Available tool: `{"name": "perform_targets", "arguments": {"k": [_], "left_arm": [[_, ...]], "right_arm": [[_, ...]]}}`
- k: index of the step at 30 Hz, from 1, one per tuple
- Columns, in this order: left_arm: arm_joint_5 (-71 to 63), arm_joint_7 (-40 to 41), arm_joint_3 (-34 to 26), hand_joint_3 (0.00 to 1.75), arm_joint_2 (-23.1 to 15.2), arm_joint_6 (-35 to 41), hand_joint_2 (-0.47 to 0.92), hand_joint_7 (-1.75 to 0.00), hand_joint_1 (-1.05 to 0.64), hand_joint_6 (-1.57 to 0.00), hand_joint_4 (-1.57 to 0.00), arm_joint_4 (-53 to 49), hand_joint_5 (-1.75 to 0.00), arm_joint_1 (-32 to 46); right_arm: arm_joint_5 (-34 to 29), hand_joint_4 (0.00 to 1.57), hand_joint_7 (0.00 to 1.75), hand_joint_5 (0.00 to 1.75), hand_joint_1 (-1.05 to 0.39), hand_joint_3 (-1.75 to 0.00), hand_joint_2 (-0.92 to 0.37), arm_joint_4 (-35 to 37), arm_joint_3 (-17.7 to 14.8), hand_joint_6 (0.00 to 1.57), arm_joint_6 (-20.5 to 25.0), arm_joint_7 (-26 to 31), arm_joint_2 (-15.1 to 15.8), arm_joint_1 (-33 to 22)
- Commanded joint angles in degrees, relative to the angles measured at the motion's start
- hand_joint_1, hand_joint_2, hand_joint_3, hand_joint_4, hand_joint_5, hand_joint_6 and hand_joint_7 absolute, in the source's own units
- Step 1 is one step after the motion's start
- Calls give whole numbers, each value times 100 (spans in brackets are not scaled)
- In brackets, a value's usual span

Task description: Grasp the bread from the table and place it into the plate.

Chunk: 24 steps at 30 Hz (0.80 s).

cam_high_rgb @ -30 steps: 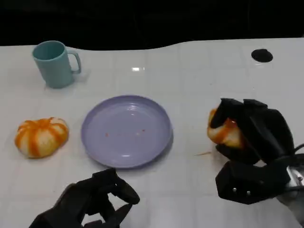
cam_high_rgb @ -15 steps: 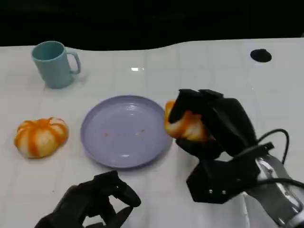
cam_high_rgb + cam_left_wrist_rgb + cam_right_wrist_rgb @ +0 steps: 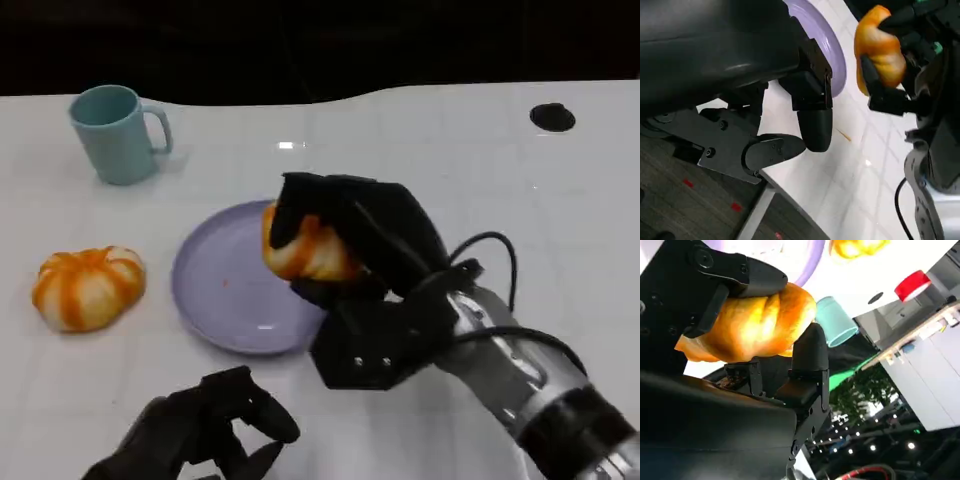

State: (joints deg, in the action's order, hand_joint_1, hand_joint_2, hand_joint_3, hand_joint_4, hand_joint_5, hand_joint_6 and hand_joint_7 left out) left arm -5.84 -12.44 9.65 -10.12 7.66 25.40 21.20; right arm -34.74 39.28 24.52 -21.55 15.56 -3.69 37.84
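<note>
Table (image 3: 440, 160): white, tiled surface, carrying all items. Right hand (image 3: 365, 250): over the plate's 3 o'clock half, fingers clamped around the bread from above and the sides; the right wrist view shows fingers wrapped over its top and one pressed under its flank. Plate (image 3: 215, 290): lilac, shallow, at centre of the table, a few crumbs on its floor, its right part hidden under the hand. Left hand (image 3: 205, 435): at 6 o'clock of the plate, near the table's front edge, fingers curled in, holding nothing. Mug (image 3: 115, 133): teal, upright, at 10 o'clock of the plate, well apart. Second bun (image 3: 88, 287): orange and white, on the table at 9 o'clock of the plate, just beside its rim, untouched. Bread (image 3: 305, 250): orange-glazed, held in the right hand above the plate, clear of its floor as far as the left wrist view shows. Black disc (image 3: 552, 117): at the table's far right, at 2 o'clock. Step in hand, by judgement: the placing. To do it well, centre the bread over the plate's middle, a little further toward 9 o'clock, lower until it rests on the floor, only then spread the fingers, and lift straight up so the soft bread neither rolls over the low rim nor drags with a finger.
</note>
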Motion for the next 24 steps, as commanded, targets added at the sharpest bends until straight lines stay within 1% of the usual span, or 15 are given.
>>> {"name": "perform_targets", "arguments": {"k": [1,2,4,5,6,7,8,9,10,11,13,15,17,20,24], "left_arm": [[-48,85,14,65,-4,1,80,-125,-22,-63,-63,47,-175,70],[-45,96,23,65,10,2,80,-125,-22,-63,-63,48,-175,76],[-47,108,35,64,29,0,80,-125,-22,-64,-63,55,-175,84],[-50,112,40,64,37,8,80,-125,-23,-64,-63,65,-175,88],[-51,115,46,64,43,19,80,-125,-23,-64,-63,77,-175,89],[-46,117,50,64,45,26,81,-125,-24,-64,-64,86,-175,89],[-36,114,50,64,46,28,81,-125,-24,-64,-64,90,-175,90],[-29,108,47,64,45,24,81,-125,-24,-64,-64,89,-175,92],[-25,105,45,64,48,22,81,-125,-24,-64,-64,86,-175,91],[-15,98,43,64,49,10,81,-126,-24,-64,-64,82,-175,90],[4,92,39,64,57,24,81,-126,-24,-64,-64,88,-175,87],[13,89,33,64,58,27,81,-126,-25,-64,-64,93,-175,87],[9,85,26,64,44,-23,81,-126,-25,-64,-64,73,-175,85],[30,73,15,65,41,-31,80,-127,-25,-64,-65,63,-175,84],[54,67,8,65,43,-26,80,-127,-25,-64,-66,45,-175,76]], "right_arm": [[65,98,146,175,-16,-137,-27,607,4,80,106,-25,-152,513],[75,97,142,175,-16,-137,-27,790,11,80,162,-65,-202,635],[112,93,124,175,-18,-130,-30,1050,10,82,302,-188,-267,818],[155,85,99,175,-20,-107,-41,1147,-5,83,403,-302,-298,895],[241,79,81,175,-22,-90,-50,1209,-44,85,539,-494,-333,959],[302,67,59,166,-24,-66,-63,1246,-59,85,646,-675,-346,1011],[292,58,45,148,-27,-50,-72,1251,-21,82,732,-821,-325,1051],[203,53,32,123,-30,-36,-80,1207,77,79,871,-1019,-273,1093],[108,36,17,88,-37,-26,-87,1152,174,68,999,-1201,-218,1127],[-31,28,9,67,-42,-25,-90,1071,301,60,1183,-1389,-162,1157],[-244,9,2,41,-55,-26,-92,896,516,43,1539,-1748,-82,1182],[-332,2,1,31,-60,-28,-92,713,627,36,1797,-2035,-37,1161],[-325,0,1,19,-68,-31,-92,485,681,26,2001,-2418,18,1121],[-267,0,0,13,-76,-36,-92,155,710,20,2163,-2855,115,1046],[-270,1,0,14,-82,-41,-92,-263,746,17,2337,-3283,252,958]]}}
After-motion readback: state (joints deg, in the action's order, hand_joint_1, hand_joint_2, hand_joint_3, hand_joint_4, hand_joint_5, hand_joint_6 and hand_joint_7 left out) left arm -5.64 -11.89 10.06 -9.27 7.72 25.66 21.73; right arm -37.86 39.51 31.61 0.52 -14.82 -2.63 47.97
